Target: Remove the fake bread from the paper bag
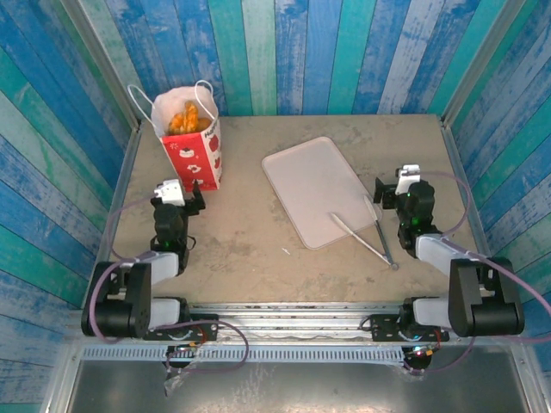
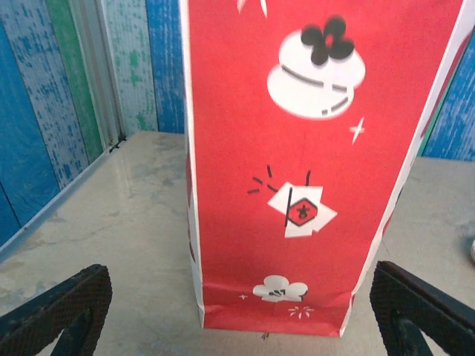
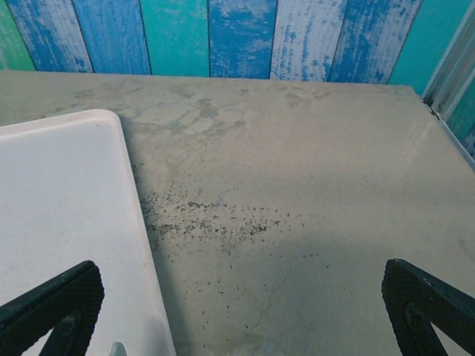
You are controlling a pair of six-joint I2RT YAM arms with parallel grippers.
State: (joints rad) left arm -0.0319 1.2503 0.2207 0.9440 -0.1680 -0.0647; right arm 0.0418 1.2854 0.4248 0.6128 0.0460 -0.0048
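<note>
Top external view: paper bag [image 1: 191, 148] stands upright in the upper left of frame, near the table's [image 1: 250, 249] back-left corner, mouth open upward. Fake bread [image 1: 188, 119] is inside it. Golden-orange twisted pieces show at the mouth; count unclear. Left gripper [image 1: 181, 198] sits just below the bag in frame, jaws spread wide, nothing between them. Right gripper [image 1: 400, 191] is at the right of frame, beside the right edge of the pale-pink tray [image 1: 310, 181], jaws likewise wide apart and empty. Metal tongs [image 1: 366, 231] lie across the tray's lower right corner and onto the table. Tray otherwise bare.

Left wrist view: the bag's red face is straight ahead, centred between the two fingers [image 2: 59, 308], close but not touching. Bag base flat on the table.

Judgement: left arm is far nearer; right arm is well apart, across the tray. The bag's long axis is vertical, so the bread lies above and ahead of the left gripper, not level with it. The next move likely means rising over the rim and reaching down between the cord handles [image 1: 136, 96]. The light bag may tip or slide.
</note>
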